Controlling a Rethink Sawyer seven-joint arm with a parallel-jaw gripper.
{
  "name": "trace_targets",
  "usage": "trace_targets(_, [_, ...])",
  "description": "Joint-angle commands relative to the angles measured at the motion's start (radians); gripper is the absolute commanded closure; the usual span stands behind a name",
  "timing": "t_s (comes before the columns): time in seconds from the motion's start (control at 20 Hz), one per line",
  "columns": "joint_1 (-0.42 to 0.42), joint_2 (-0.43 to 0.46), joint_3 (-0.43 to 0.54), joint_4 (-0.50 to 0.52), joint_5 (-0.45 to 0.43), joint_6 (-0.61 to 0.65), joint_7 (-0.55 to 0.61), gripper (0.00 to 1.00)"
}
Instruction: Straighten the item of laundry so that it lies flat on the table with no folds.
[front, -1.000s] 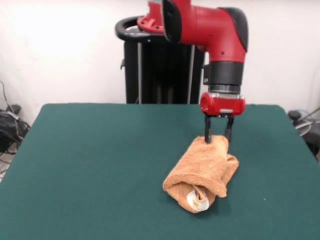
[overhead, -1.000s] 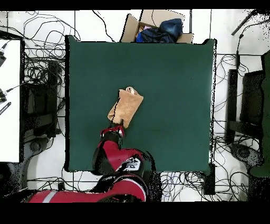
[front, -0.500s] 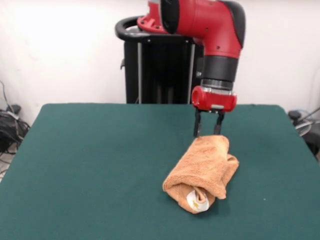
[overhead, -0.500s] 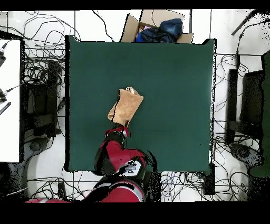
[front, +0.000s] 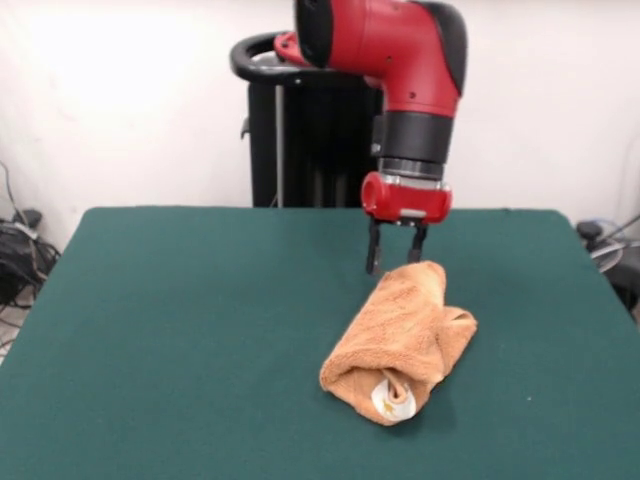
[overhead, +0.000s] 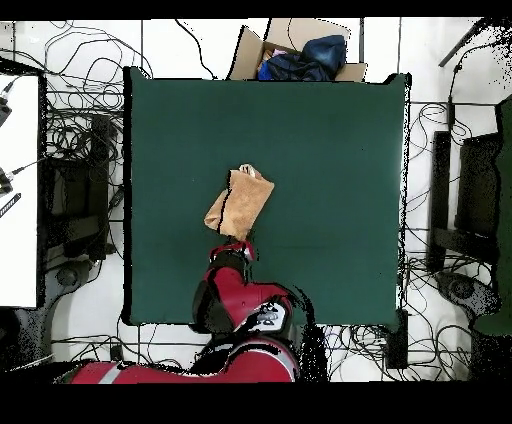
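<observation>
You see the green tabletop (front: 180, 330) filling the frame's lower half, white wall behind, rolled orange-tan towel (front: 400, 340) right of centre, pincer (front: 396, 248) released.

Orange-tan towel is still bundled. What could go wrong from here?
1. The orange-tan terry cloth towel lies rolled on the dark green felt table; a grab of several layers would likely lift the whole bundle, not unfold it.
2. The end effector sits at the roll's far end, open; closing there may just pinch an outer fold.
</observation>
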Motion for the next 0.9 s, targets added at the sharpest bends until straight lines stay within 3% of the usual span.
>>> trace_targets(0.05, [-0.034, 0.031, 0.124, -0.095, -0.031, -0.123, 0.202, 0.0])
trace_targets(0.45, [-0.056, 0.041, 0.153, -0.096, -0.055, -0.214, 0.215, 0.0])
trace_targets(0.5, [-0.062, 0.042, 0.158, -0.096, -0.061, -0.221, 0.212, 1.0])
trace_targets(0.9, [-0.078, 0.047, 0.175, -0.092, -0.071, -0.272, 0.22, 1.0])
